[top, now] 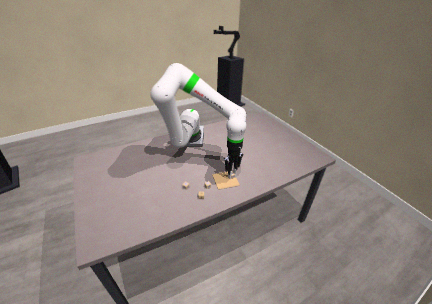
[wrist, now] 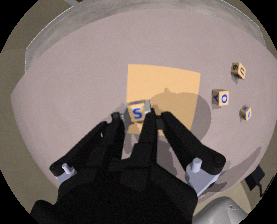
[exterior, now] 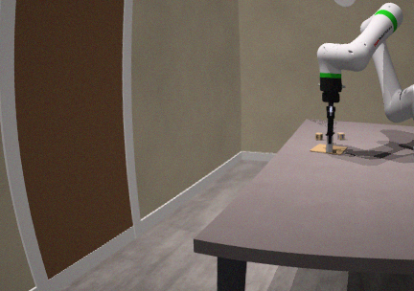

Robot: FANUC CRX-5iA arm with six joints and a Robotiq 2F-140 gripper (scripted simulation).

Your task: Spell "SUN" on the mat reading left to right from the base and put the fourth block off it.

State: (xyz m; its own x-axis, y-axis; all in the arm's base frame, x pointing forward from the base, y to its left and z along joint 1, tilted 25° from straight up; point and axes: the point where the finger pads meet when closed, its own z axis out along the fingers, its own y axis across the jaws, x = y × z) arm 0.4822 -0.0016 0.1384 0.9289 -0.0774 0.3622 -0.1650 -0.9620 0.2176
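Note:
My gripper [top: 230, 175] [exterior: 330, 149] [wrist: 138, 108] points down and is shut on the S block [wrist: 137, 113], low over the left, base-side part of the mat in the wrist view. The S faces up, nearly upright there; whether the block touches the mat is hidden. The tan mat [top: 227, 184] [exterior: 316, 149] [wrist: 149, 80] looks flat. Off the mat to its right in the wrist view lie the O block [top: 207, 185] [wrist: 220, 98], a block with a turned U-like letter [top: 201, 195] [wrist: 238, 71], and a block with an unclear letter [top: 186, 185] [wrist: 245, 113].
The grey-brown table [top: 130, 205] [exterior: 287, 211] [wrist: 79, 80] carries everything. The three loose blocks stand apart from each other, the O block nearest the mat. The robot's base [top: 196, 137] stands at the back of the table. The arm's shadow falls across the mat.

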